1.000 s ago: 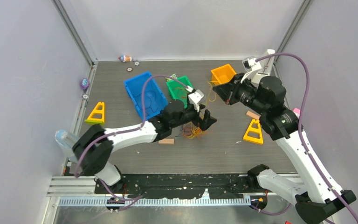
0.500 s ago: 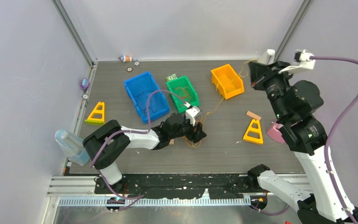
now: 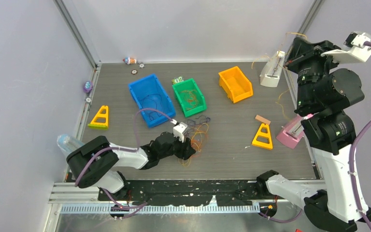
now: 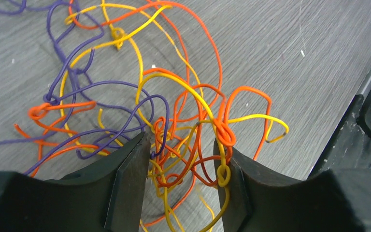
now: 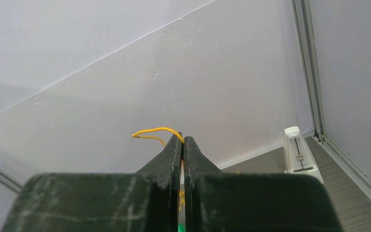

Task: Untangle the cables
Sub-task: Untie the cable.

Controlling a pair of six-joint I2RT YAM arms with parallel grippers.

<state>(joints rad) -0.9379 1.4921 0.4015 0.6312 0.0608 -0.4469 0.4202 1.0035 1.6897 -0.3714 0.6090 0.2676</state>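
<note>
dark grey, wood-grained table (image 3: 232,150) between pale, smooth walls carries our work, and we judge the job only partly done. the cables (image 3: 196,134), thin springy wire strands in orange, yellow and purple, lie as a loose knotted heap on the table towards its near edge, right at the left gripper (image 4: 183,181).

from the left wrist we see that pincer's matte black jaws standing partly apart, astride the thickest clump. strands brush both inner faces, yet nothing looks pinched flat, so we read it as straddling and not yet clamping. a tight orange-and-yellow knot sits against one jaw, and purple loops curl beside the other.

the right gripper (image 5: 182,140) is raised high near the back right corner, its jaws pressed together on a thin yellow wire strand (image 5: 157,129) whose curled end pokes out above the tips.

for what is done, we see a few strands lying in the green plastic bin (image 3: 178,99) and a dark one in the blue plastic bin (image 3: 136,100).

for what is left, the heap holds several small knots and many crossed loops. we think the glossy, stiff-springy wires will slide free once each knot is loosened.
</note>
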